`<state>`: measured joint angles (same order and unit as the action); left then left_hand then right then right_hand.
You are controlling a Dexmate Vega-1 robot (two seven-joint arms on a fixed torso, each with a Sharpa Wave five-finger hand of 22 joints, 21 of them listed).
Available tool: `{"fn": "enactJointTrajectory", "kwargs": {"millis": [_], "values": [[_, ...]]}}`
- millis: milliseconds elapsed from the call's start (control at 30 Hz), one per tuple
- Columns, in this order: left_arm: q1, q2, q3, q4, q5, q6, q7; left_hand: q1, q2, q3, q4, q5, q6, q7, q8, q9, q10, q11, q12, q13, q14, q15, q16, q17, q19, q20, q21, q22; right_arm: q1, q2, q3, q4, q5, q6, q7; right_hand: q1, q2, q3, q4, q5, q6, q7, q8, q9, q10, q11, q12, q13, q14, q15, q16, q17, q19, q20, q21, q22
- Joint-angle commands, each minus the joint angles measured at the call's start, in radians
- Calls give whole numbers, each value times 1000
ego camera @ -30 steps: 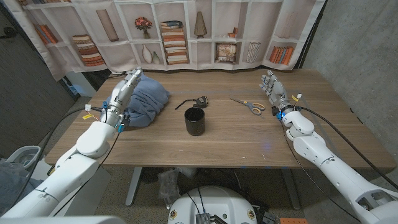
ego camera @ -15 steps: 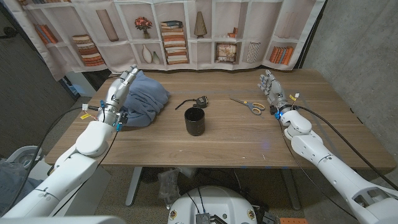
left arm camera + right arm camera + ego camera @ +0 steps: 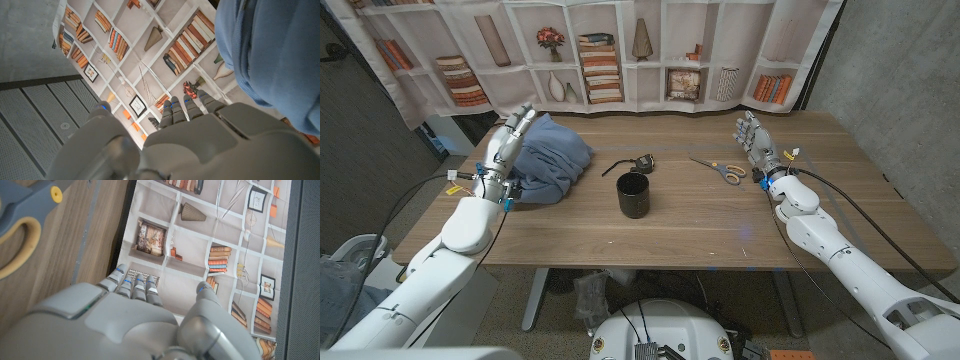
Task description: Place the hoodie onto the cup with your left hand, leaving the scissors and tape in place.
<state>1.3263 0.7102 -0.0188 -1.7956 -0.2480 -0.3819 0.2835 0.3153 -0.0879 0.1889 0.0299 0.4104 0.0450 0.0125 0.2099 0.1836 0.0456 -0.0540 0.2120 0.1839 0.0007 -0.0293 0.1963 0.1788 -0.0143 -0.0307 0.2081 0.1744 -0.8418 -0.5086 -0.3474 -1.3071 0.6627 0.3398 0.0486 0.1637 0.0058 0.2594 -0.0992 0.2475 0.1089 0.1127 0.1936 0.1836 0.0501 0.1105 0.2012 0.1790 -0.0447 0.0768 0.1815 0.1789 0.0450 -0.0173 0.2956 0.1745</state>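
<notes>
The crumpled blue fabric hoodie (image 3: pixel 548 158) lies on the wooden table (image 3: pixel 700 220) at its far left, left of the black cylindrical cup (image 3: pixel 633 194). The left hand (image 3: pixel 510 148) stands against the hoodie's left side, fingers extended, gripping nothing visible. The right hand (image 3: pixel 757 145) stands with fingers apart beside the yellow-handled scissors (image 3: pixel 721 169).

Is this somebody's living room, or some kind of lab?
Probably a lab: the bookshelves are only a printed fabric backdrop, with bare grey concrete wall beside it, and cabled robot arms at a wooden table.

Soft blue cloth hoodie (image 3: pixel 552 160), glossy black cup (image 3: pixel 633 195), matt grained wooden table (image 3: pixel 720 225).
</notes>
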Motion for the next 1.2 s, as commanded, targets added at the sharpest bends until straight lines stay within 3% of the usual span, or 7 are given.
{"fn": "enactJointTrajectory", "kwargs": {"millis": [33,633,1200], "values": [[-2,-12,-10,10,53,18,44,21,-10,0,-13,6,9,5,6,3,7,0,4,3,6,-1,2,2,10,-28,6,3,4,6,-2,6,1,3,-1,1,6,-1,1,-3,7,0,0,2,7,2,5,2,7,3,5,3,10,0,-4,5],[2,-20,-15,-16,175,109,143,64,-40,-11,-44,15,15,2,6,4,18,-9,3,3,17,-3,1,2,20,-25,4,3,-23,-11,14,-39,3,-1,-24,1,6,-2,1,-4,12,-4,2,2,14,-1,7,2,14,-2,8,3,14,-1,-10,6],[-19,-6,12,-25,300,213,237,107,-48,-14,-69,28,33,-6,10,5,36,-20,5,4,35,-11,2,3,35,-25,4,4,-8,-4,7,-24,2,-9,-21,2,8,-3,0,-4,14,-4,2,2,15,-2,7,2,16,-2,7,2,17,-2,-14,6]]}}
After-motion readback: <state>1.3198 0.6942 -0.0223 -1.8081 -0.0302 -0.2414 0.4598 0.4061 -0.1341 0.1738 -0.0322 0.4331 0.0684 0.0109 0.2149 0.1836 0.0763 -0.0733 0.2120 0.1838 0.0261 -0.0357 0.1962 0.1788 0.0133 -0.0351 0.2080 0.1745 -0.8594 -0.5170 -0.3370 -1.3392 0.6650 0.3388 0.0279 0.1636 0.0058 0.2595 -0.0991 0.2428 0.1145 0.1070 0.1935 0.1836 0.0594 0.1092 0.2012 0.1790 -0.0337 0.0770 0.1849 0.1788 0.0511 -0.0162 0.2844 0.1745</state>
